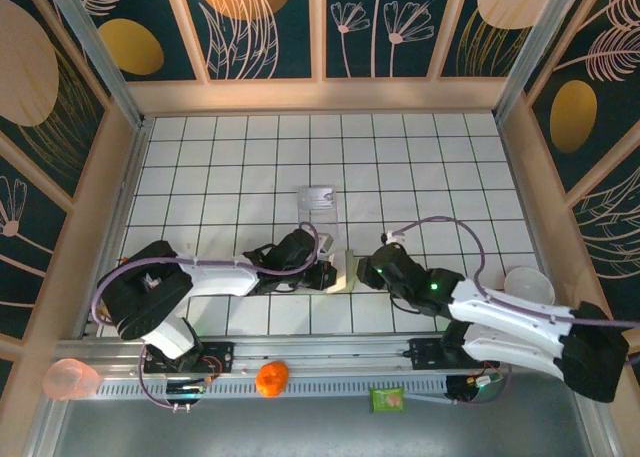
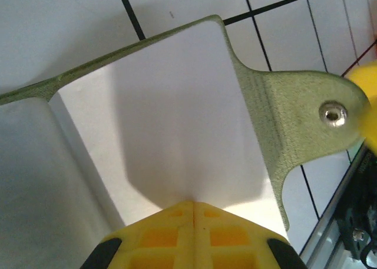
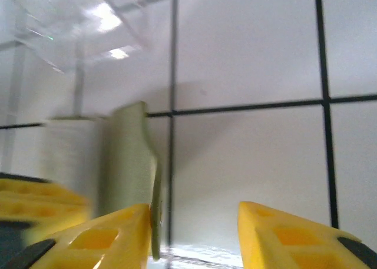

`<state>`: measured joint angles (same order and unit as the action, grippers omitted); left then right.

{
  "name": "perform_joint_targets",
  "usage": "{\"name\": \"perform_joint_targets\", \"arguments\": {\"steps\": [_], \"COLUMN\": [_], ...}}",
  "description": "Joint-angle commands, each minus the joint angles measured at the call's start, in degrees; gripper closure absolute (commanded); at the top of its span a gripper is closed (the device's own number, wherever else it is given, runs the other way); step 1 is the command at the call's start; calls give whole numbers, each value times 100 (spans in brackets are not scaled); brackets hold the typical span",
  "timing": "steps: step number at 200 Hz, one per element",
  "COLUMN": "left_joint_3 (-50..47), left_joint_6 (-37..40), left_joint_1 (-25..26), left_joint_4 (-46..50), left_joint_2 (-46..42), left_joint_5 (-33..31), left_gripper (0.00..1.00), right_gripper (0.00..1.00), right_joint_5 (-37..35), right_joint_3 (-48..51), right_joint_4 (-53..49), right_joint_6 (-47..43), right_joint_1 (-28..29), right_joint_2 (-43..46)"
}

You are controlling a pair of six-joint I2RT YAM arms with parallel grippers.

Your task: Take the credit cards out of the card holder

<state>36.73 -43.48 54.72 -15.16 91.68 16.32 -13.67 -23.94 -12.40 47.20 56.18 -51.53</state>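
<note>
The card holder [image 1: 346,271] stands on edge on the tiles between my two grippers, yellow-green outside. In the left wrist view its green rim and snap tab [image 2: 306,113] frame a pale sheet [image 2: 177,104]. I cannot tell whether that sheet is one of the credit cards or an inner panel. My left gripper [image 2: 193,205] is shut on the near edge of this sheet, and shows from above [image 1: 325,275] at the holder's left. My right gripper [image 3: 193,222] is open, its left finger beside the holder's green flap [image 3: 126,157]; from above [image 1: 370,272] it sits just right of the holder.
A clear plastic stand [image 1: 318,205] is on the tiles just behind the holder, also seen as a clear stand [image 3: 76,27] from the right wrist. A clear cup [image 1: 527,285] sits at the right. On the front rail lie a pink cup [image 1: 68,380], an orange object [image 1: 272,377] and a green packet [image 1: 387,399].
</note>
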Motion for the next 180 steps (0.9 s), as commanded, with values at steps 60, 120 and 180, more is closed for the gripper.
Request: {"name": "perform_joint_targets", "arguments": {"steps": [60,120,180], "left_joint_3": [414,447,208], "left_joint_6": [117,134,55], "left_joint_1": [8,12,2], "left_joint_4": [211,250,272], "left_joint_2": [316,390,-54], "left_joint_5": [-38,-97,-444], "left_gripper": [100,100,100], "right_gripper": [93,100,100], "right_joint_5": [1670,1836,1813], "right_joint_3": [458,468,704], "right_joint_4": [1818,2047,2101], "right_joint_6": [-615,-542,-475], "right_joint_1": [-34,-158,-436], "right_joint_2": [-142,-640,-1232]}}
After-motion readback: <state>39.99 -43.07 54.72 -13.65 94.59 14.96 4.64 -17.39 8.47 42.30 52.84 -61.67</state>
